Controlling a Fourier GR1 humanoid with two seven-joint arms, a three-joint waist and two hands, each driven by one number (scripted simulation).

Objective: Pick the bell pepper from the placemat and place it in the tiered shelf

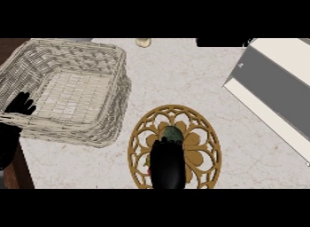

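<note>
A dark green bell pepper (173,132) lies near the middle of a round golden openwork placemat (203,133) at the counter's front. My right hand (167,164) comes in from the lower edge over the placemat. Its fingers are stretched out, with the tips on the pepper's near side, and the hand hides the pepper's lower part. It is open. The tiered shelf (285,84), white with grey walls, stands at the right and is tilted in view. My left hand (20,104) rests open at the left edge, fingers up, against the basket's near corner.
A large wicker basket (66,57) fills the left of the counter, its rim close to the placemat's left side. A small pale object (142,42) sits at the far edge. Bare marble counter (184,75) lies between the basket, placemat and shelf.
</note>
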